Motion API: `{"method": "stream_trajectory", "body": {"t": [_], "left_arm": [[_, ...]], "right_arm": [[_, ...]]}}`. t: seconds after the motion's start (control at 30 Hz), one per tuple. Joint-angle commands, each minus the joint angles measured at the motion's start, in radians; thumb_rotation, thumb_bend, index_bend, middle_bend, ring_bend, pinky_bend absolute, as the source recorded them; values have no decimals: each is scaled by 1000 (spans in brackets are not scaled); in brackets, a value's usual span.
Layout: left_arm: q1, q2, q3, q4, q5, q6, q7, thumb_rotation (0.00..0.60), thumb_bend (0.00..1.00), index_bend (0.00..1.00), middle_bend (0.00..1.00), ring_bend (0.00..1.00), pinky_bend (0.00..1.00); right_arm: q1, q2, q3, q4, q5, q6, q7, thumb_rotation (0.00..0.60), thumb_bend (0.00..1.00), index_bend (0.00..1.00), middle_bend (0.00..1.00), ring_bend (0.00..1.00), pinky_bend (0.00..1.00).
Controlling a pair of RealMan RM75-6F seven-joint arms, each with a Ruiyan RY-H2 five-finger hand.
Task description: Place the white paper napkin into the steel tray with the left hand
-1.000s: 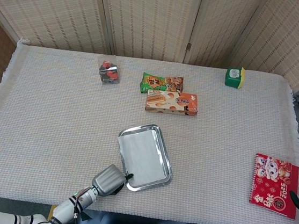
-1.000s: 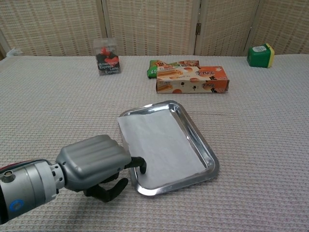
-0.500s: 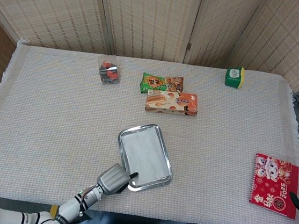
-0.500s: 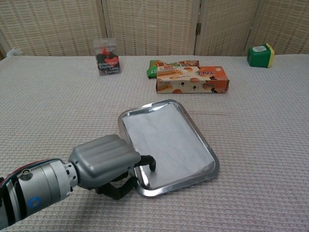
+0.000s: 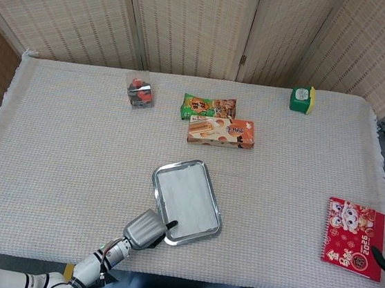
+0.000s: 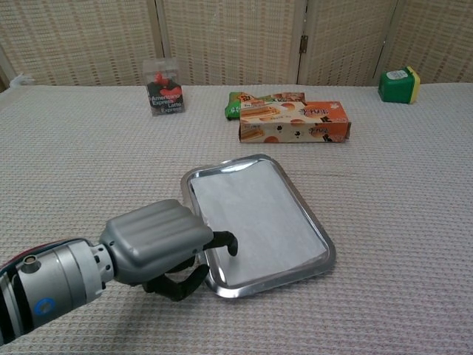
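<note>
The steel tray [image 5: 207,171] [image 6: 311,222] lies near the table's front edge, a little left of centre. The white paper napkin [image 5: 188,198] [image 6: 255,214] lies flat inside it, within the rim. My left hand [image 5: 144,229] [image 6: 151,240] sits at the tray's near-left corner, its grey back hiding most of the fingers. One black fingertip [image 6: 229,241] reaches over the rim and touches the napkin's near-left part. The thumb curls below, outside the rim on the cloth. Only the head view shows part of my right hand.
At the back stand a clear coffee box [image 5: 140,91], a green snack pack [image 5: 208,106], an orange biscuit box [image 5: 221,131] and a green-yellow container [image 5: 301,99]. A red booklet [image 5: 354,237] lies front right, with a dark curved fingertip of my right hand beside it.
A second ago the napkin overhung the tray's left rim; now it lies wholly inside. My left hand has shifted slightly right and forward, its fingertip now over the rim.
</note>
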State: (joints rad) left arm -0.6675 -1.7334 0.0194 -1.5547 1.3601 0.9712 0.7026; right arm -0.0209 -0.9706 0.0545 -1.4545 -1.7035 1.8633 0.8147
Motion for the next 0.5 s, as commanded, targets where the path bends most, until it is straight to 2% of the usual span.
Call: {"method": "stream_trajectory", "body": {"t": [0.03, 0.2, 0.37, 0.43, 0.5], "left_arm": [[2, 8, 0, -14, 7, 11, 4, 467, 716, 269, 1000, 1000, 1000], [13, 35, 0, -53, 38, 52, 1, 462, 715, 235, 1000, 1000, 1000], [60, 113, 1, -106, 103, 172, -31, 467, 699, 208, 1000, 988, 1000], [97, 155, 5, -122, 134, 247, -71, 470, 674, 203, 1000, 928, 1000], [135, 190, 16, -126, 158, 311, -118, 485, 649, 197, 970, 804, 972]], "right_arm": [[1, -1, -1, -1, -1, -2, -3, 600, 328, 0, 0, 0, 0], [3, -3, -2, -4, -4, -4, -15, 600, 328, 0, 0, 0, 0], [10, -5, -12, -12, -19, -20, -42, 600, 327, 0, 0, 0, 0], [15, -8, -16, -18, -24, -34, -63, 600, 327, 0, 0, 0, 0], [20, -10, -20, -26, -27, -48, -84, 600, 328, 0, 0, 0, 0]]}}
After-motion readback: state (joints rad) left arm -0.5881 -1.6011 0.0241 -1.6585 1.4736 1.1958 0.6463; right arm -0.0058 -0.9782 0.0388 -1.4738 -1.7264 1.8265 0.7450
